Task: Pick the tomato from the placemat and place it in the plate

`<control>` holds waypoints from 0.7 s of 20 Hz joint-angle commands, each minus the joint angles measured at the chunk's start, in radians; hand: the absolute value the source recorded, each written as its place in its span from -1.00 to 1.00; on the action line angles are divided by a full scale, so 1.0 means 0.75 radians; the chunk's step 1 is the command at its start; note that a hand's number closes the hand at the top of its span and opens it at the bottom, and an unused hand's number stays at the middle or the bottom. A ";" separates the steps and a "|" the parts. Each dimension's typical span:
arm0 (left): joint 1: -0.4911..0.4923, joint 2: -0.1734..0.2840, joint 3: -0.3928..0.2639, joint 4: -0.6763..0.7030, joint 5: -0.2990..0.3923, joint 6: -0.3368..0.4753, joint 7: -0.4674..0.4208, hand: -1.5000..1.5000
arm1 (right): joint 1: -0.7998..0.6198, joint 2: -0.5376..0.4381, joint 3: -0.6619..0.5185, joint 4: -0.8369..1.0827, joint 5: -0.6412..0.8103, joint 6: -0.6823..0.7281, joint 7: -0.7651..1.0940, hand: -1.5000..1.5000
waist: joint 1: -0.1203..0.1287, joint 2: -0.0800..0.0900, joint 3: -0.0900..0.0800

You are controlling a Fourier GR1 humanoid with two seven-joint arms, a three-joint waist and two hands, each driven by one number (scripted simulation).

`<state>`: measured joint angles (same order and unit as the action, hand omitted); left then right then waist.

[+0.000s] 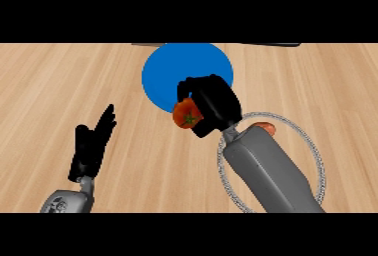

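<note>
**We hold the tomato by the blue plate**

Our right hand point(214, 102) has its black fingers curled round the tomato point(186, 115). The tomato is red and orange with a little green star on it. It shows at the left side of the hand, right at the near edge of the blue plate point(184, 60). We cannot tell if it touches the plate.

The plate is round and sits at the far side of the wooden counter point(44, 90). The placemat point(316, 150) is a see-through round mat with a grey rim, near and right of the plate. Our grey right arm lies over it.

Our left hand point(92, 145) is at the near left, open, fingers straight, holding nothing.
</note>
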<state>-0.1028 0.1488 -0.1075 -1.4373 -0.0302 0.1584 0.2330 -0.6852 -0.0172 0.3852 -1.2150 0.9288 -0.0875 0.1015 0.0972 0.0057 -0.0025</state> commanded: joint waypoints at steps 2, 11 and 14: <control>-0.058 -0.004 0.005 0.033 -0.014 0.008 0.009 0.00 | -0.248 0.022 0.065 0.073 -0.023 -0.227 0.464 1.00 | 0.018 0.009 0.000; -0.034 -0.044 -0.016 0.034 -0.053 0.054 -0.002 0.00 | -0.660 0.023 0.113 0.530 -0.238 -0.442 0.739 1.00 | -0.018 0.015 0.002; 0.011 0.012 0.025 -0.034 0.010 -0.017 0.002 0.00 | -0.737 0.023 0.145 0.689 -0.313 -0.473 0.733 1.00 | -0.007 0.016 0.001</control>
<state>-0.1108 0.1386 -0.1070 -1.4327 -0.0446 0.1680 0.2307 -1.1517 -0.0006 0.4972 -0.8402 0.7590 -0.4007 0.6498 0.0978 0.0160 -0.0019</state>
